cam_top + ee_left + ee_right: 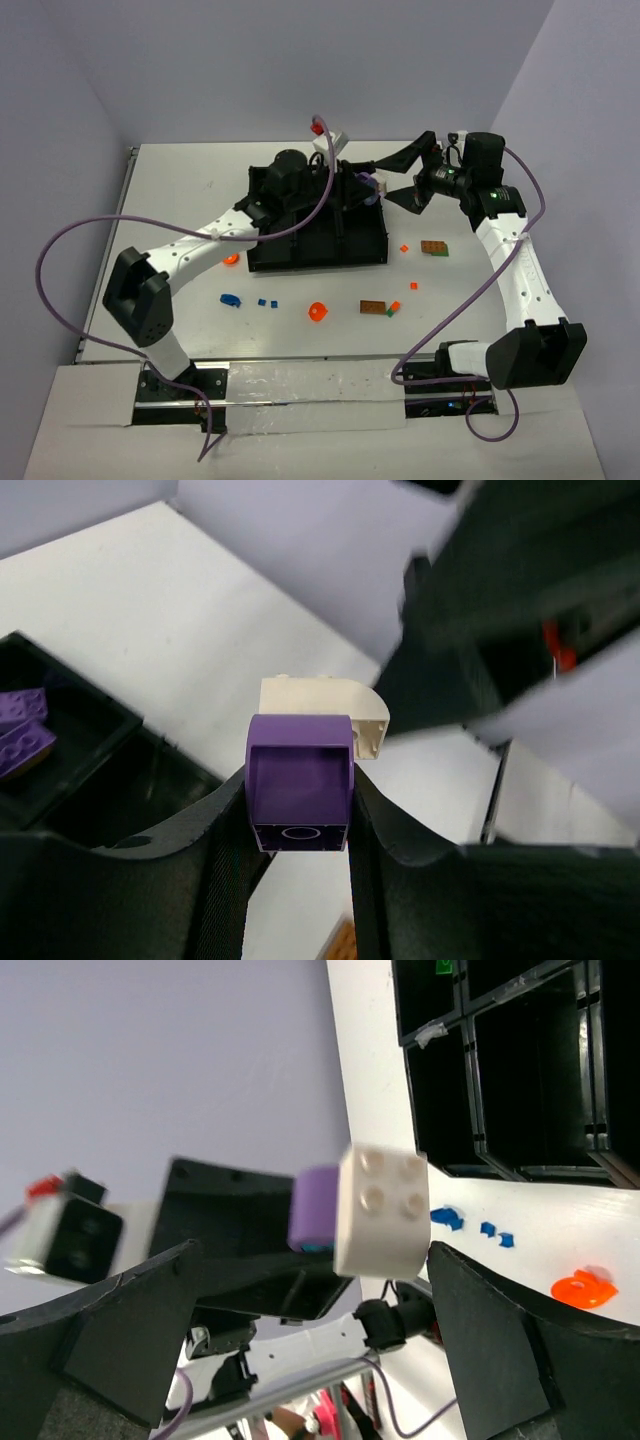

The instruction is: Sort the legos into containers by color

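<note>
The left end effector (299,798) is clamped on a small purple plastic brick (300,775), one black finger pressed against each side. A cream-white plastic brick with a rounded edge (325,712) is joined to the purple one on the side away from the left wrist camera. The pair's long axis therefore runs straight out along the fingers, with the white end leading.

The purple brick's hollow face, with a ring at its lower edge, is turned towards the left wrist camera. The white brick's four studs, two by two, face the right wrist camera. Any lettering on them is too blurred to read.

The right end effector (312,1252) stands with its fingers wide apart on either side of the joined pair, touching neither brick.

From above, both end effectors meet in the air over the far right corner of the shallow black plastic tray (310,266), which lies on the white worktop (180,190). The held bricks are raised above the tray.

One compartment seen by the left wrist camera holds flat purple plates (22,730).

Loose on the worktop near the tray lie:
- an orange ring-shaped piece (318,312)
- a blue piece (230,299)
- a brown plate (372,307)
- a second brown plate with a green bit at its end (434,247)
</note>
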Tool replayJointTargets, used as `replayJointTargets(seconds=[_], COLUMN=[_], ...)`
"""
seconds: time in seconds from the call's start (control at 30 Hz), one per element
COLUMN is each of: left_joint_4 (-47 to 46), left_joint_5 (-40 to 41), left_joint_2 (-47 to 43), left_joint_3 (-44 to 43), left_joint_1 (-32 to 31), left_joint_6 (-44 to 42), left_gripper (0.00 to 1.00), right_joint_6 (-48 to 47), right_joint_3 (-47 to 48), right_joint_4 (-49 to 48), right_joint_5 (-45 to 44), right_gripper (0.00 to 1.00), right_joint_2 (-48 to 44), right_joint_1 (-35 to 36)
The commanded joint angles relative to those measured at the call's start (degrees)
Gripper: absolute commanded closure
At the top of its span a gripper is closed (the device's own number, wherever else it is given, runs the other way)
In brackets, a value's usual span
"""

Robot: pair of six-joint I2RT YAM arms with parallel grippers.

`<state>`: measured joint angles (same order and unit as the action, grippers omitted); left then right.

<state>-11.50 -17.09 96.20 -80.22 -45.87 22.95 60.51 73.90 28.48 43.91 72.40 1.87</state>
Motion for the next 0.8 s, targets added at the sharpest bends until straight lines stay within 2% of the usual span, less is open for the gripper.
replayJointTargets(seconds=[0.0, 0.07, 0.17, 0.33, 0.4, 0.5, 0.63, 0.77], left_joint_4=[-1.9, -2.2, -2.5, -3.4, -3.3, -2.7, -2.8, -3.6], left_joint_5=[-2.9, -4.2, -4.8, -7.6, -7.8, -8.2, -8.0, -7.8], left_joint_2=[-10.7, -15.0, -19.7, -24.0, -24.5, -25.1, -25.2, -25.0], left_joint_3=[5.8, 11.4, 15.1, 18.1, 18.3, 18.6, 18.9, 19.0], left_joint_1=[0.1, 0.1, 0.0, 0.1, 0.0, -0.1, -0.1, -0.2], left_joint_6=[-9.3, -13.6, -19.3, -26.7, -27.7, -29.0, -29.3, -29.2], left_gripper=[1.00, 1.00, 1.00, 1.00, 1.00, 1.00, 1.00, 1.00], right_joint_6=[-5.0, -9.6, -12.2, -21.6, -21.6, -20.1, -24.0, -25.6], right_joint_3=[2.2, 2.1, 1.9, 4.9, 5.1, 4.5, 4.1, 2.4], right_joint_4=[-0.7, 0.0, -1.6, 1.0, 0.4, -2.5, -2.3, -1.7], right_joint_5=[6.4, 8.2, 12.7, 13.8, 14.9, 19.0, 22.9, 24.7], right_gripper=[0.00, 0.00, 0.00, 0.00, 0.01, 0.08, 0.18, 0.34], right_joint_2=[-0.4, 0.0, 1.0, 1.8, 2.5, 3.5, 3.9, 4.1], right_joint_1=[-1.4, -1.4, -0.4, 5.1, 5.9, 7.0, 8.6, 9.2])
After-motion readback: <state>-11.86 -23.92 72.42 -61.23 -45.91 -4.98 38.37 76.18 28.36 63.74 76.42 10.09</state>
